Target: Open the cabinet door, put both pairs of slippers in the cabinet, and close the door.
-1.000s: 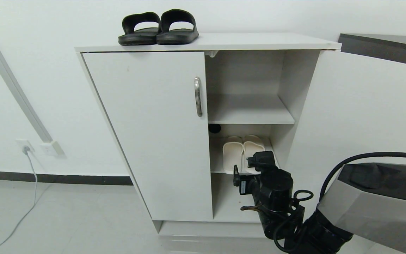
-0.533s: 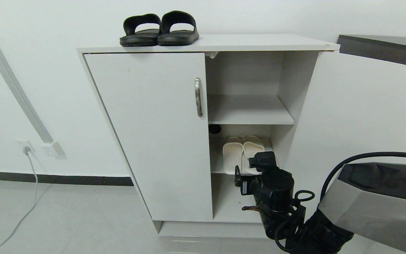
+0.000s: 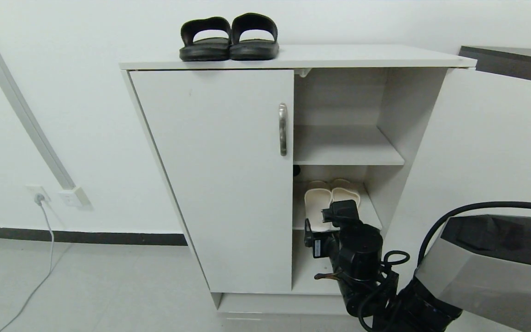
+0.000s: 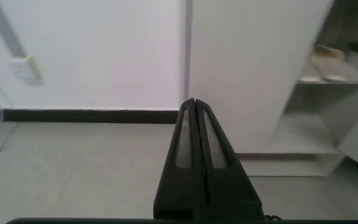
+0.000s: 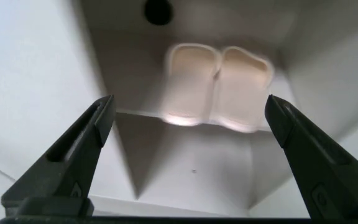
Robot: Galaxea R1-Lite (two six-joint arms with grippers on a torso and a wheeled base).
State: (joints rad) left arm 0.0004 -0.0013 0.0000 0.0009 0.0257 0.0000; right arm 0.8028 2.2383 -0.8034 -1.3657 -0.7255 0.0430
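We see the white cabinet point(image 3: 293, 56) in the middle of the picture. Its right door point(image 3: 491, 138) is wide open and its left door point(image 3: 215, 180) is shut. The black slippers point(image 3: 228, 39) sit side by side on top, at the upper middle. The cream slippers point(image 3: 325, 203) lie inside, on the second shelf down. Our right gripper point(image 5: 188, 102) hangs just in front of them with its fingers spread wide, holding nothing. Our left gripper point(image 4: 194, 109) is squeezed tight together with nothing in it, above the floor.
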